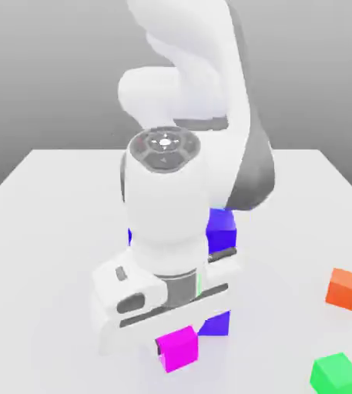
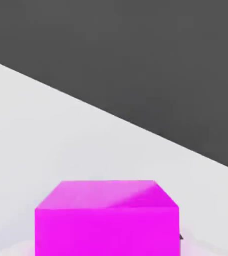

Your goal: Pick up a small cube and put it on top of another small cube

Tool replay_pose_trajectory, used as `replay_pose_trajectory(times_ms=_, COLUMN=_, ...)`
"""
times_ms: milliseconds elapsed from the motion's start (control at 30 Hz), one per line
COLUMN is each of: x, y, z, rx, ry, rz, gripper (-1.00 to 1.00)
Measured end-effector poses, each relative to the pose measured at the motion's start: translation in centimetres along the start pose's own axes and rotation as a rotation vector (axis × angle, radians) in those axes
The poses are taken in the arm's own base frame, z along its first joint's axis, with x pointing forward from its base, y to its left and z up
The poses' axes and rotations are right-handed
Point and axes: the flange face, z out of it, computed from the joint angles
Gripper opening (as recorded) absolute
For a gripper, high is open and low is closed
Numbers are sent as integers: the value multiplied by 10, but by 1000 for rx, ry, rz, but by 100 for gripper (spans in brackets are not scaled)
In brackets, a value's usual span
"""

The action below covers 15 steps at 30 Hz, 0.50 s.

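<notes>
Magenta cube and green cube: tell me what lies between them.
The stretch between the magenta cube and the green cube is bare white tabletop, as the exterior view shows.

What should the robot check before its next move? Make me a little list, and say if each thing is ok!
1. Gripper has its jaws closed on a cube: ok.
2. It's the magenta cube: ok.
3. Another small cube is around to stack on: ok, the orange one and the green one are there.
4. Magenta cube is above one of those: not ok, both are off toward the exterior view's right.
5. Magenta cube is lifted off the table: cannot tell.
</notes>
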Motion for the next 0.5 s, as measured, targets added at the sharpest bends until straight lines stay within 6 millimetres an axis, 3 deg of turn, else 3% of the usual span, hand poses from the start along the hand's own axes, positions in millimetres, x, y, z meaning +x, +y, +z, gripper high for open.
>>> replay_pose_trajectory(times_ms=200, x=-62, y=-127, z=-11, rx=0, ry=40, rz=-51, gripper=-100)
replay_pose_trajectory(times_ms=267, x=-81, y=-146, z=-6, rx=9, ry=57, rz=-61, gripper=-100)
replay_pose_trajectory(times_ms=367, x=-84, y=-152, z=34, rx=11, ry=64, rz=-64, gripper=-100)
replay_pose_trajectory(times_ms=400, x=-85, y=-152, z=45, rx=11, ry=64, rz=-65, gripper=100)
replay_pose_trajectory(times_ms=500, x=-85, y=-152, z=45, rx=11, ry=64, rz=-65, gripper=100)
